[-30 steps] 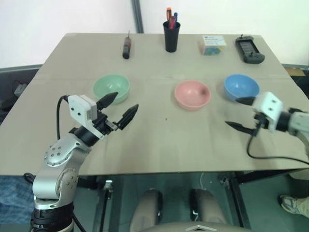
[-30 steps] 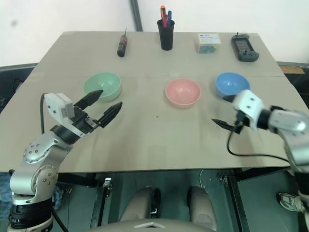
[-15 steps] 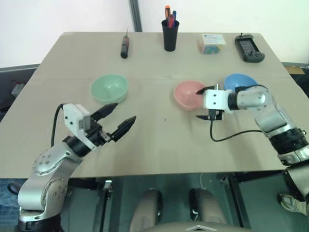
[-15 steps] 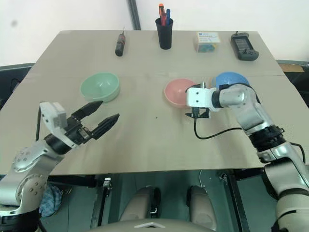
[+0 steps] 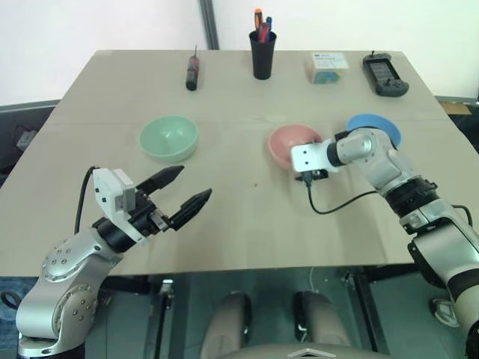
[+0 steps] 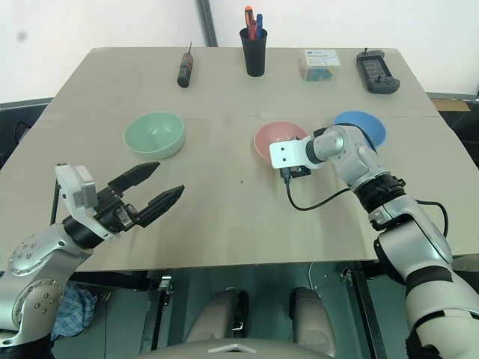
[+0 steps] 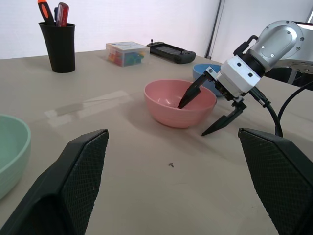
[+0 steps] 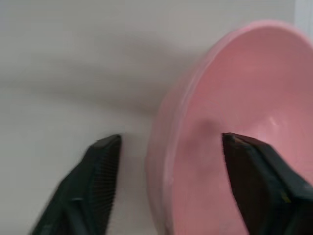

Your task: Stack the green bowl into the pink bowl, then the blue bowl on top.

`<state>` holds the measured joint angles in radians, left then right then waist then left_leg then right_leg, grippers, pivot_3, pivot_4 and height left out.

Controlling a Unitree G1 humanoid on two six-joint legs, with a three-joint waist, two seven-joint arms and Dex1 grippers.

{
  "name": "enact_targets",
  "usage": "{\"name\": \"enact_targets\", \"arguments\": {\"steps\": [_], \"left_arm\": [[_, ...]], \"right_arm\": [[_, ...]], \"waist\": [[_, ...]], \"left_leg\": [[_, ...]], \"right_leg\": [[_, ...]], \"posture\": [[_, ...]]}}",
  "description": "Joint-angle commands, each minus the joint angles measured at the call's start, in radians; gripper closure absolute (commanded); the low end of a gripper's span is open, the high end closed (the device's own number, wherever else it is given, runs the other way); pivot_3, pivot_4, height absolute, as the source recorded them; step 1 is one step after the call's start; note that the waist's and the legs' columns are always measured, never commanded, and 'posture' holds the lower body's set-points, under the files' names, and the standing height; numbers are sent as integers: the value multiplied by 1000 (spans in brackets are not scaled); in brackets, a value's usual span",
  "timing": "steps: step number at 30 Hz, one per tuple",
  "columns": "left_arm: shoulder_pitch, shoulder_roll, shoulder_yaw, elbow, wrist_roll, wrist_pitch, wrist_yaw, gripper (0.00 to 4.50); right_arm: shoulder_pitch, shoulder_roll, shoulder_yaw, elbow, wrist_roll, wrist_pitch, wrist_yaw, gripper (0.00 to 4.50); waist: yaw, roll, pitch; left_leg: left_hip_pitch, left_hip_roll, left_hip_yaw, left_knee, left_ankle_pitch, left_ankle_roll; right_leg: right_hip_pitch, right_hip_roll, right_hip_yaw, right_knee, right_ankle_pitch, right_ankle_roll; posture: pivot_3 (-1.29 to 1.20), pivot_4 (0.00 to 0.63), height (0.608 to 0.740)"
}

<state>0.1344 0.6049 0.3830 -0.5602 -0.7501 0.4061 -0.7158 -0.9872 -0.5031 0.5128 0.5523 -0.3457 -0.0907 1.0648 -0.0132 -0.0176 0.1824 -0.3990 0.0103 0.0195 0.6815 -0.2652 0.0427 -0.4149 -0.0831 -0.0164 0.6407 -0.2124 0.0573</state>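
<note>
The green bowl (image 5: 168, 137) sits at the left of the table, the pink bowl (image 5: 287, 140) in the middle, and the blue bowl (image 5: 382, 124) to its right, partly behind my right arm. My right gripper (image 7: 192, 119) straddles the pink bowl's near right rim. One finger (image 8: 254, 171) is inside the bowl and the other (image 8: 93, 181) is outside its wall. The fingers are open, with gaps on both sides of the rim. My left gripper (image 5: 194, 182) hangs open and holds nothing, near the table's front left and in front of the green bowl.
Along the far edge stand a screwdriver (image 5: 194, 75), a black cup of pens (image 5: 263, 57), a small box of coloured bits (image 5: 329, 68) and a black handheld device (image 5: 386, 75). A cable (image 5: 340, 203) from my right wrist lies on the table (image 5: 247, 224).
My right gripper swept left from in front of the blue bowl to the pink bowl's rim, and its fingers narrowed. My left gripper drew back slightly toward the table's front edge.
</note>
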Motion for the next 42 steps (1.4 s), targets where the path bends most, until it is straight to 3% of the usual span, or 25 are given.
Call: {"name": "enact_targets", "arguments": {"steps": [1,5,16,22,25,32,33,38,42], "left_arm": [[-8,11,11,-35,-7,-20,-9,0],[-17,11,5,-27,-2,-24,-14,0],[-42,19,-14,8,20,-31,-45,0],[-63,18,-37,23,32,-35,-53,0],[-71,20,-43,27,34,-35,-56,0],[-89,22,-51,42,45,-35,-71,0],[-93,23,-52,45,46,-35,-72,0],[-149,31,-57,72,58,-28,-56,0],[-212,53,-77,119,127,-30,-23,0]], "right_arm": [[-27,-2,-17,-19,0,-6,23,2904],[-15,-12,-26,-55,6,0,45,4445],[139,-84,-42,-564,96,184,219,4478],[180,-63,-5,-666,78,259,213,4478],[195,-58,9,-681,62,277,205,3411],[209,-61,-1,-704,65,323,200,337],[211,-63,-15,-723,84,346,207,63],[214,-79,-241,-907,375,704,279,63],[226,-47,-491,-955,604,880,210,63]], "waist": [[-1,0,0],[0,0,0],[0,0,0],[1,0,0],[2,0,0],[2,0,0],[1,0,0],[6,0,0],[8,0,0]], "left_leg": [[0,0,0,0,0,0],[0,0,0,0,0,0],[0,0,0,-2,0,0],[0,0,0,-2,0,0],[0,0,0,-2,0,0],[0,0,0,-2,0,0],[0,0,0,-2,0,0],[-1,0,-1,-2,0,0],[0,0,-2,-2,0,0]], "right_leg": [[0,0,0,0,0,0],[0,0,0,0,0,0],[-1,-1,0,0,0,0],[0,0,0,0,0,0],[-1,-1,0,0,0,0],[-1,0,-1,0,0,0],[-1,0,-1,0,0,0],[-1,-1,-1,0,0,0],[1,-2,-2,0,0,0]], "posture": [[0,150,740],[0,150,740],[0,150,740],[0,150,740],[0,150,740],[0,150,740],[0,150,740],[0,150,740],[0,150,740]]}}
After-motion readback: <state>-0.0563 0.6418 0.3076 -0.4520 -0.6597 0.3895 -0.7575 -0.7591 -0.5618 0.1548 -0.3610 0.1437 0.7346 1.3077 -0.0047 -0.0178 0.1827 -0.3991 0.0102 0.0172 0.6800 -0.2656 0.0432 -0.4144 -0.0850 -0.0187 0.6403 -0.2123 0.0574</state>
